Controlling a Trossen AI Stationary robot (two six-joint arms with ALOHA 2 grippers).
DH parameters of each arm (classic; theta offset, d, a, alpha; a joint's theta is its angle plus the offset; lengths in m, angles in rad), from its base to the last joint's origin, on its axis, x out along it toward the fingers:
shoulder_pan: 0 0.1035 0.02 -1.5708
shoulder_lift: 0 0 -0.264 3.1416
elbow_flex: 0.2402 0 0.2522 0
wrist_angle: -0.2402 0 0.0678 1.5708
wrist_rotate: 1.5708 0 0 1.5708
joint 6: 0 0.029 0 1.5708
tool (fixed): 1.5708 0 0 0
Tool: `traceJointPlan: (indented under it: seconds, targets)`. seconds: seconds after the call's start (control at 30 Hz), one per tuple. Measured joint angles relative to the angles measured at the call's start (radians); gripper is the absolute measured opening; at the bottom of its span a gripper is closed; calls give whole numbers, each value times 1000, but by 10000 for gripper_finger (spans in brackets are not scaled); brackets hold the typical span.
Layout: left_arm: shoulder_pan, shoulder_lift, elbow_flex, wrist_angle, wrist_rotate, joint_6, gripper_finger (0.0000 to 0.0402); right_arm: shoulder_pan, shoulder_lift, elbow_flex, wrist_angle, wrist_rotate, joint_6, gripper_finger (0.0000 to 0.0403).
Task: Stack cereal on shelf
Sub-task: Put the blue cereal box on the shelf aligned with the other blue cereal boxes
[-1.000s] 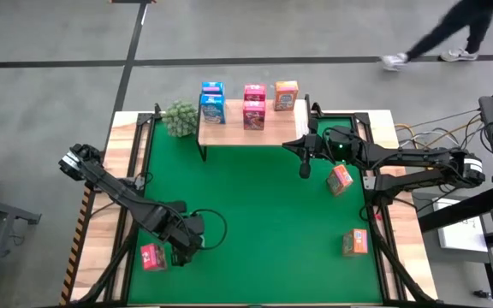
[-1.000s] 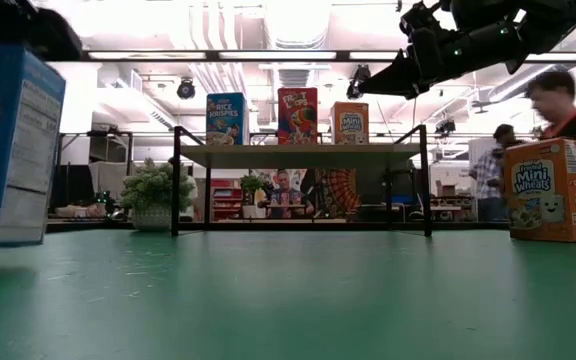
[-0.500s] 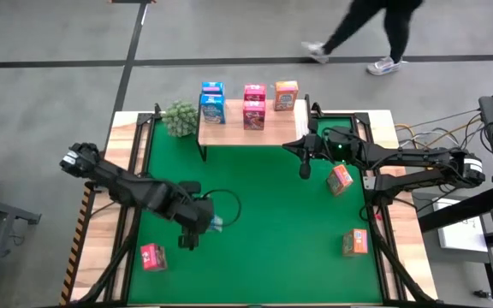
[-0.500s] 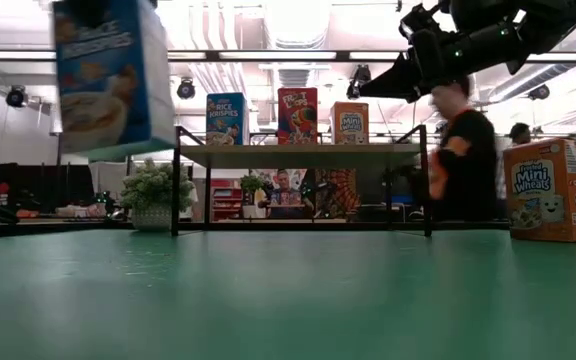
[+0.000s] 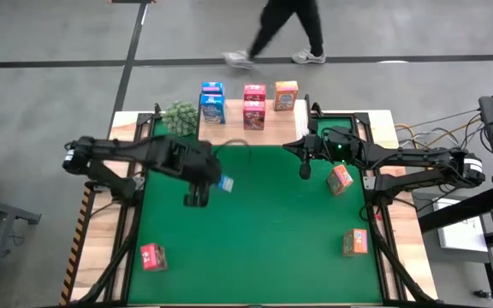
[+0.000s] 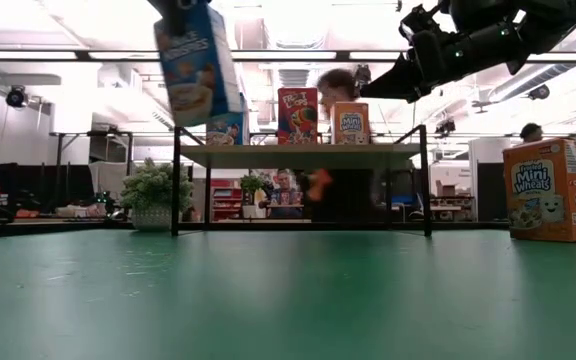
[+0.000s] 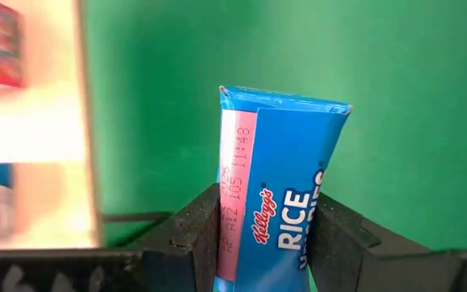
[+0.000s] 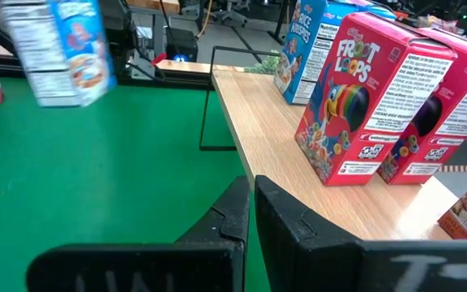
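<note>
While the left claw (image 5: 197, 198) hangs above the green worktop (image 5: 264, 231) at about nine o'clock of its middle, its fingers (image 7: 193, 235) are clamped on a blue Rice Krispies box (image 7: 278, 195), carried in the air just short of the shelf (image 5: 246, 133). The shelf stands at twelve o'clock, with blue, pink and orange boxes upright on it. The right claw (image 5: 305, 171) hovers at two o'clock, fingers pressed together on nothing. A pink box (image 5: 152, 257) lies at seven o'clock, an orange box (image 5: 354, 243) at four o'clock.
</note>
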Motion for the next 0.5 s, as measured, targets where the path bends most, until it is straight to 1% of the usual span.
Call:
traceJointPlan:
  seconds: [0.3, 0.5]
  targets:
    - [217, 1, 86, 6, 0, 192, 131, 0, 0, 0, 0, 0, 9, 13]
    - [354, 3, 100, 20, 0, 304, 131, 0, 0, 0, 0, 0, 11, 13]
